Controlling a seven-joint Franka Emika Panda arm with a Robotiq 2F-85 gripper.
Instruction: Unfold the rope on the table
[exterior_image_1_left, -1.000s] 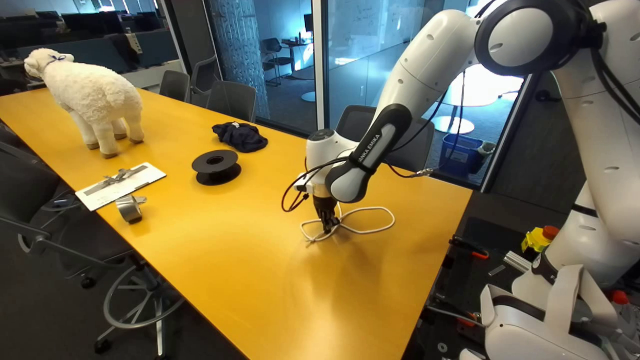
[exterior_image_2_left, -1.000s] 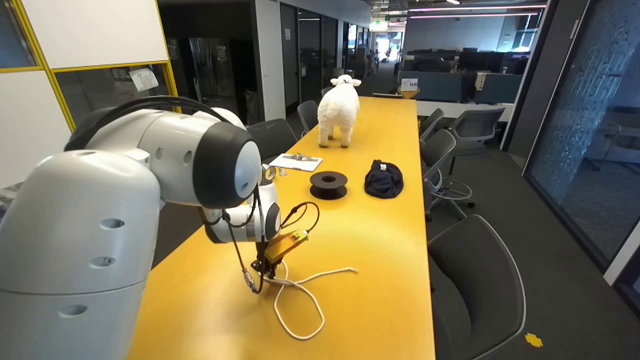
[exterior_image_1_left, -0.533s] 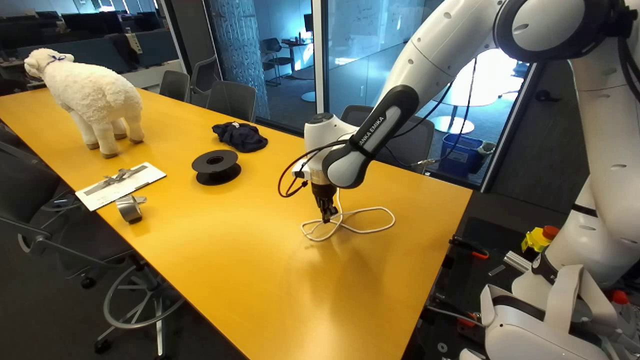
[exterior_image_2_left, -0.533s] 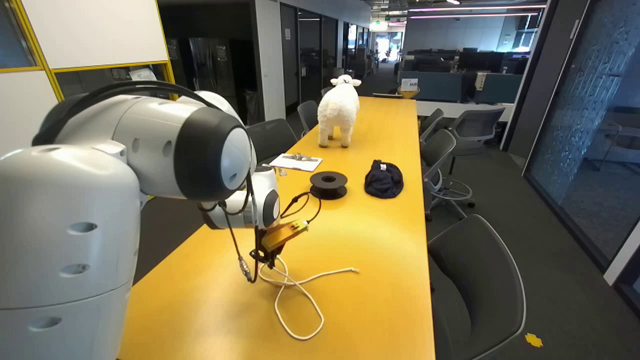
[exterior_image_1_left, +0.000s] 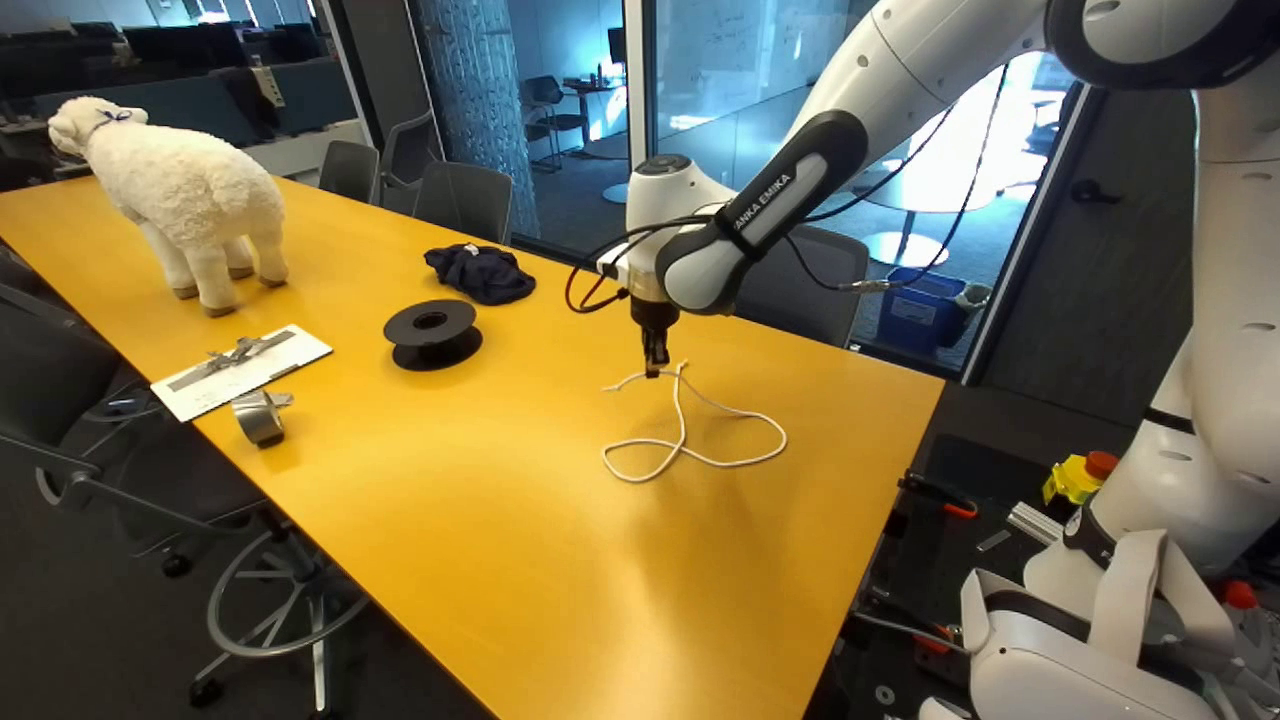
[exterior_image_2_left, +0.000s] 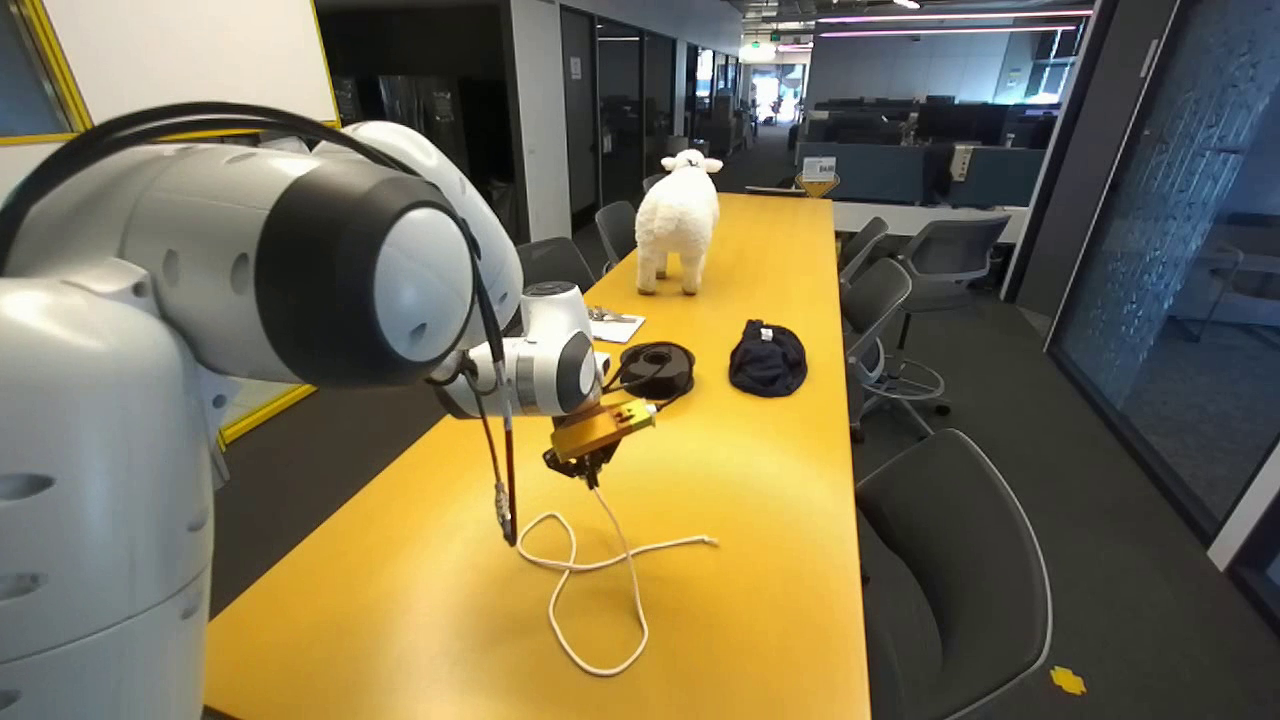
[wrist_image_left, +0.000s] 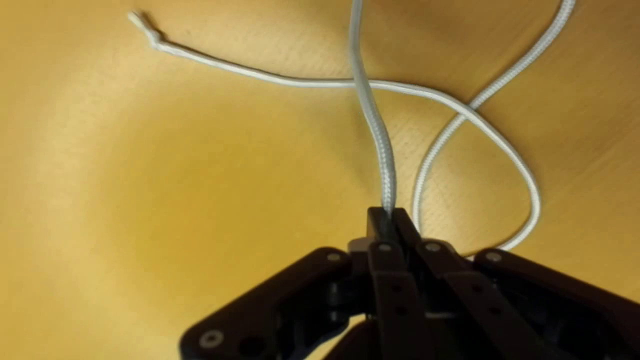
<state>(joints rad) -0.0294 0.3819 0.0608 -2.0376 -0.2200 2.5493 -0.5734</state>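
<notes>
While the rope (wrist_image_left: 361, 83) loops, a spool (exterior_image_1_left: 432, 345) sits nearby.

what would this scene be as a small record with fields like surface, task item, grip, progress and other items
surface: long glossy yellow-orange table
task item: thin white braided rope, mostly lying on the table
grip: black two-fingered gripper shut on the rope, above the table
free end: on the table
progress: not yet unfolded; rope loops and crosses itself
other items: white plush sheep, round black spool, soft navy fabric item, silver tape roll, flat white rectangular board
</notes>
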